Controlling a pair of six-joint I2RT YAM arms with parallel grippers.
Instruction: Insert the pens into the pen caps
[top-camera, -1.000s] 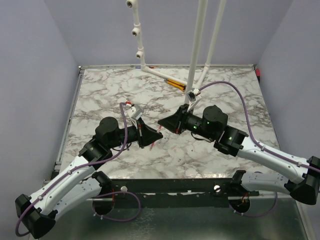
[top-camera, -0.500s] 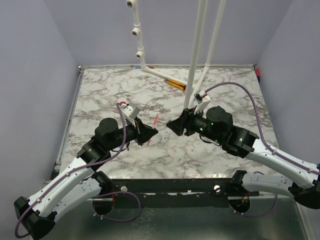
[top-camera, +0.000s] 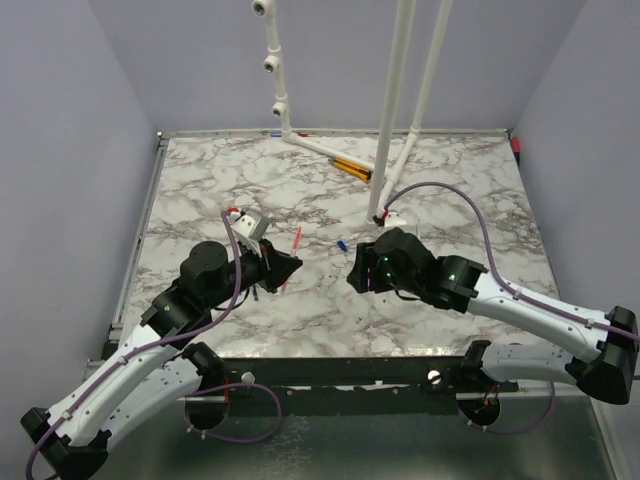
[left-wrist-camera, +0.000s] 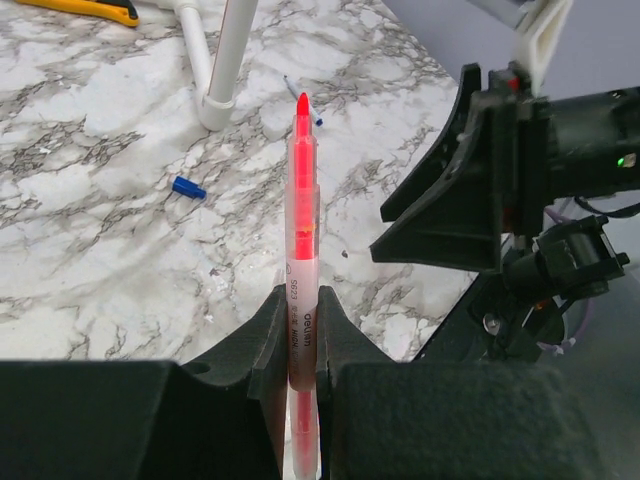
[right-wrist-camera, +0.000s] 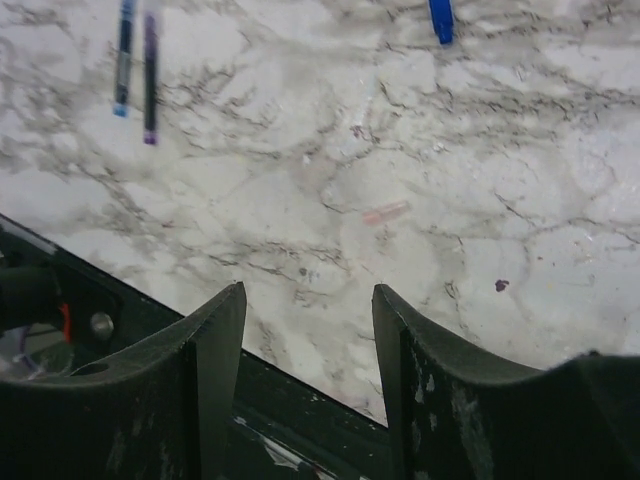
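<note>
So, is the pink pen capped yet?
Not capped: the pink pen held in the left gripper shows a bare tip, and a pink cap lies loose on the table below the open right gripper.

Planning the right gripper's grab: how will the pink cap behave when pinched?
The pink cap is tiny and lying on its side, so it probably rolls if nudged. It looks like thin translucent plastic: likely light and apt to slip from the right gripper.

The left arm (top-camera: 150, 352) is reaching toward 2 o'clock, the left gripper (top-camera: 284, 268) clamping a pen (left-wrist-camera: 303, 180) between its fingers. The right arm (top-camera: 520, 305) is stretching toward 10 o'clock, the right gripper (top-camera: 357, 273) tilting downward, jaws spread.
</note>
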